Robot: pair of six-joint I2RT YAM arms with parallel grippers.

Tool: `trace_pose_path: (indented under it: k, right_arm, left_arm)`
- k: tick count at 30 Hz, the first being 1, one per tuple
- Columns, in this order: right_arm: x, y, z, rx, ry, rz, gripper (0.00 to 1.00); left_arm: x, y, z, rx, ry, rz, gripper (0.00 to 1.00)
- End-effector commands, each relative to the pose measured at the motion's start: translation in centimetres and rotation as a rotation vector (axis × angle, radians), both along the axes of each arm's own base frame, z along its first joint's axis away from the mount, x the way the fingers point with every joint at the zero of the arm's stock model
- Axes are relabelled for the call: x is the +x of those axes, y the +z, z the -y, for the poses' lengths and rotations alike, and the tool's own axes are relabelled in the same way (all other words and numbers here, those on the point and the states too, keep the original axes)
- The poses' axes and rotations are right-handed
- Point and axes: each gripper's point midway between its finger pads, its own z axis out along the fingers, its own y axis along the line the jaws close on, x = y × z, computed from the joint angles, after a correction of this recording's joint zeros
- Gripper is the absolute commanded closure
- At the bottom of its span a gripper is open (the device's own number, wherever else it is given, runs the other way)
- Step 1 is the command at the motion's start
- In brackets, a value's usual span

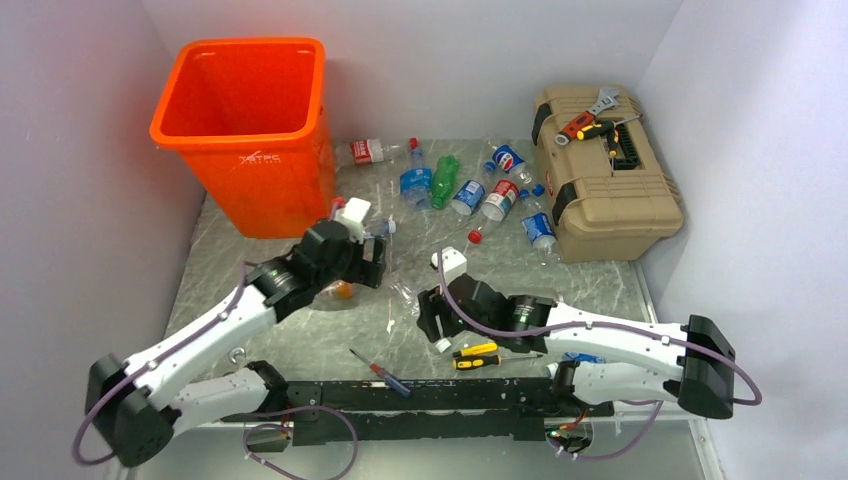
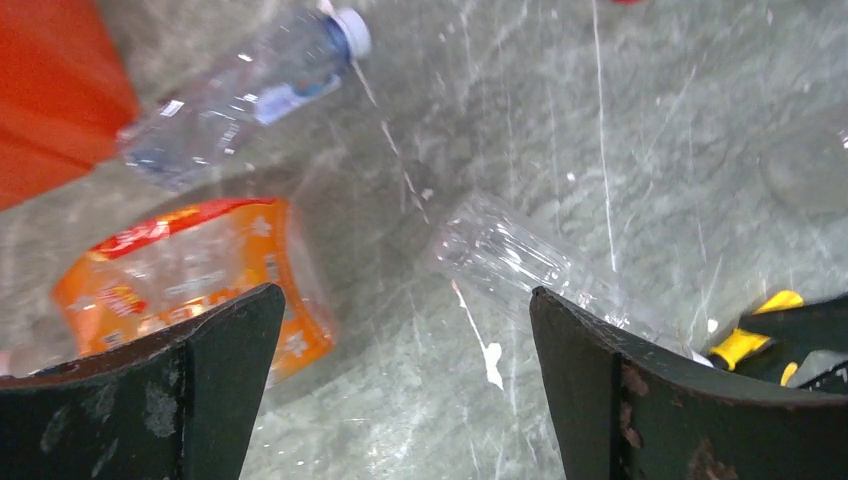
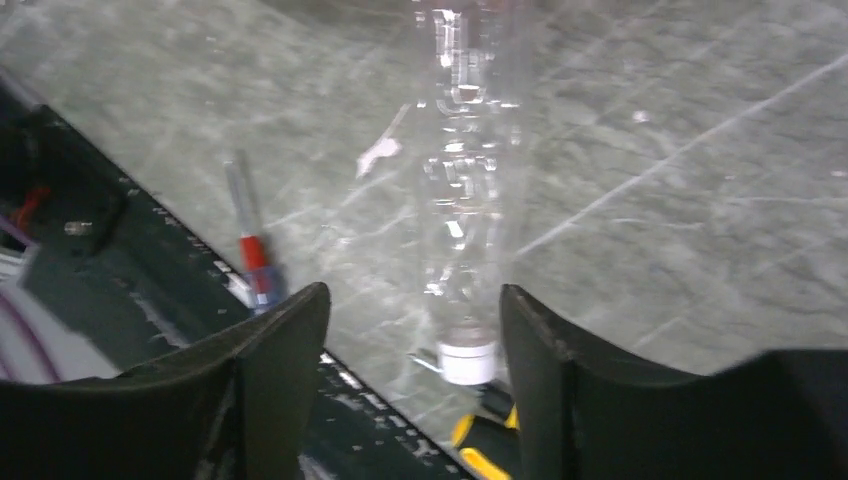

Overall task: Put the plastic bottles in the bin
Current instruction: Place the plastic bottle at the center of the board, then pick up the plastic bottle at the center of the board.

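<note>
Bin [image 1: 262, 185] stands upright in the far left corner of the table [image 1: 600, 290], close to the back wall. Right in front of it I've got the left gripper [image 1: 378, 262] hanging well above the tabletop, fingers spread as wide as they go, nothing in them.

On its wrist camera I see an orange-label bottle [image 2: 190, 270] lying on its side partly under one finger. A blue-label bottle [image 2: 250, 90] with a white cap lies beyond that, next to the bin wall. A clear bottle [image 2: 520, 260] lies on the table by the other finger.

Further back, between the bin and the toolbox [image 1: 610, 190], a loose bunch of bottles [image 1: 468, 195] lies flat on the table. They have red and blue labels, and there's a green bottle [image 1: 445, 180] in the mix.

Middle front: the right gripper [image 3: 415, 375] is above the cap end of that clear bottle, fingers partway apart and not yet around the neck. The neck is still below the fingers, so it's not clamped. A red-handled screwdriver [image 1: 382, 373] lies to one side of it and the yellow-handled screwdrivers [image 1: 475, 355] lie just beside the cap.

The toolbox at far right is shut, with a wrench [image 1: 603, 99] on its lid.
</note>
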Motion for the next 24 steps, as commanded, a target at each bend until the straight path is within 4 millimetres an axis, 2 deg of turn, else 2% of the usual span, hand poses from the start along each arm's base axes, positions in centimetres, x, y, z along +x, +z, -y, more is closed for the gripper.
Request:
trace_pose_path:
  k: [1, 4, 8, 10, 12, 17, 20, 24]
  right_arm:
    - [-3.1, -0.1, -2.0, 0.037, 0.081, -0.063, 0.4]
    - [-4.3, -1.2, -2.8, 0.009, 0.119, -0.062, 0.5]
    - [-5.0, -2.8, -4.1, 0.022, 0.129, -0.073, 0.58]
    - [-4.3, -3.9, -3.9, -0.009, 0.072, -0.072, 0.61]
    - [-3.2, -5.1, -3.0, -0.045, -0.03, -0.064, 0.65]
    - [-1.3, -6.5, -1.2, -0.049, -0.197, -0.056, 0.66]
    - [-0.3, -7.4, -0.2, -0.053, -0.269, -0.072, 0.65]
    - [1.6, -7.8, 1.0, -0.025, -0.348, -0.089, 0.62]
  left_arm:
    - [0.5, -0.2, 4.2, -0.045, -0.127, -0.125, 0.04]
    - [1.8, -0.8, 5.9, -0.012, -0.142, -0.215, 0.11]
    - [4.0, -1.8, 8.4, -0.011, -0.176, -0.224, 0.23]
    - [4.8, -3.1, 8.9, 0.013, -0.174, -0.238, 0.32]
    - [5.2, -5.3, 9.2, 0.053, -0.171, -0.289, 0.38]
    - [5.3, -10.3, 8.2, 0.117, -0.095, -0.374, 0.58]
    - [4.9, -11.7, 8.1, 0.117, -0.086, -0.41, 0.66]
    - [3.8, -12.9, 7.9, 0.107, -0.074, -0.461, 0.72]
